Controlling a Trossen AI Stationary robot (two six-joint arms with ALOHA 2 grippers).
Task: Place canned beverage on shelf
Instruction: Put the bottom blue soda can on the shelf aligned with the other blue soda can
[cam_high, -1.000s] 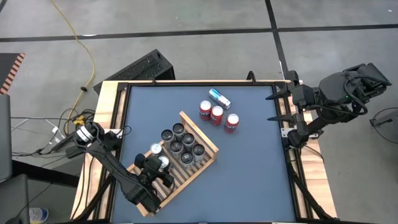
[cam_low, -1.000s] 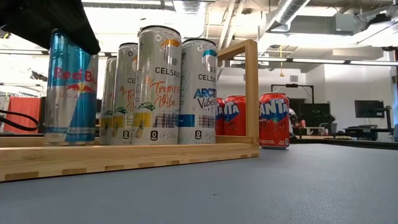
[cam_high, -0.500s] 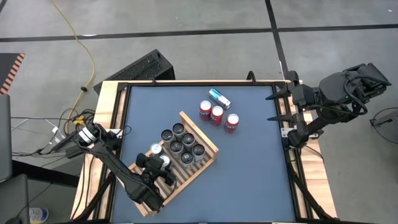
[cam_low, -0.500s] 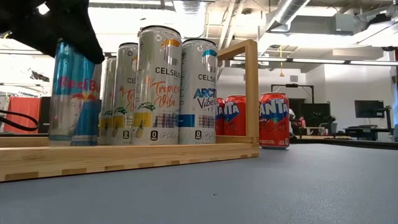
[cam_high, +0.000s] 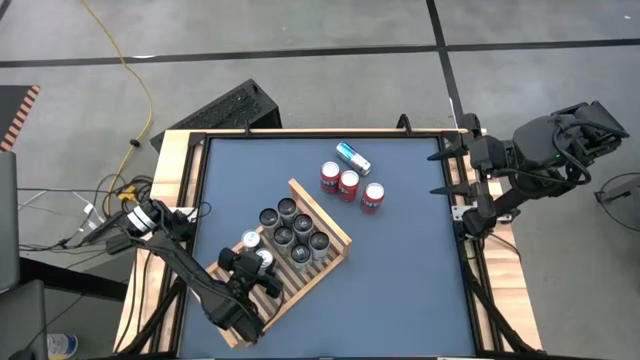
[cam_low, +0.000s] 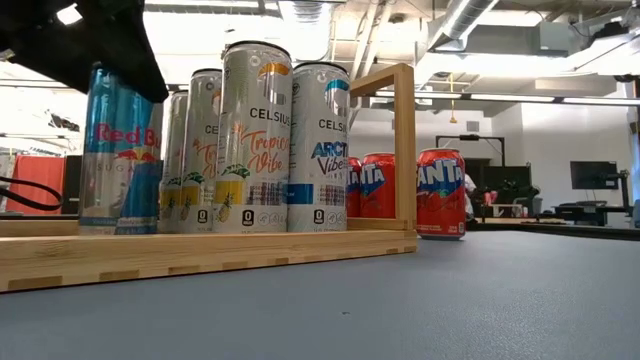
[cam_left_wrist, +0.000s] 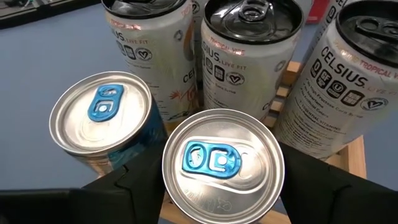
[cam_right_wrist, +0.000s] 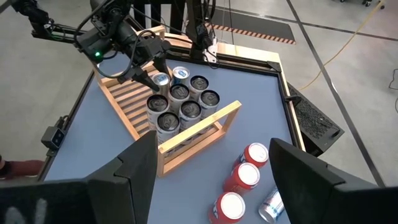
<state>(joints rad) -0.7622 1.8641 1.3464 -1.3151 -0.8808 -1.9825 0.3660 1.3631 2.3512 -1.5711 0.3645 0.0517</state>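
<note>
The shelf (cam_high: 312, 278), a light wooden slatted rack with a raised frame, lies slantwise at the table's near left. On it stand several dark-topped tall cans (cam_high: 292, 232) and two blue-tabbed silver cans. One of these (cam_left_wrist: 102, 113) stands free. The other (cam_left_wrist: 224, 160) sits between the fingers of my left gripper (cam_high: 256, 268), which is shut on it. In the low view this blue can (cam_low: 118, 150) stands under the dark gripper (cam_low: 90, 45). My right gripper (cam_right_wrist: 211, 180) hangs open, high beyond the table's right edge. My left gripper pinches the blue can's upper wall just under the rim (cam_left_wrist: 169, 186) between its two fingers (cam_left_wrist: 134, 186), one on each side. The fingers slant down from the table's near left. The can stands nearly upright on the shelf, and the shelf's rail (cam_low: 150, 255) hides its base.
Three red cans (cam_high: 348, 186) stand on the blue table past the shelf's raised frame (cam_high: 322, 212), and a blue can (cam_high: 352, 157) lies on its side behind them. The table's right third (cam_high: 410, 270) is bare.
The blue can in my left gripper has shifted a little toward the tall cans beside it. It leaned over for a moment and now stands close to upright.
</note>
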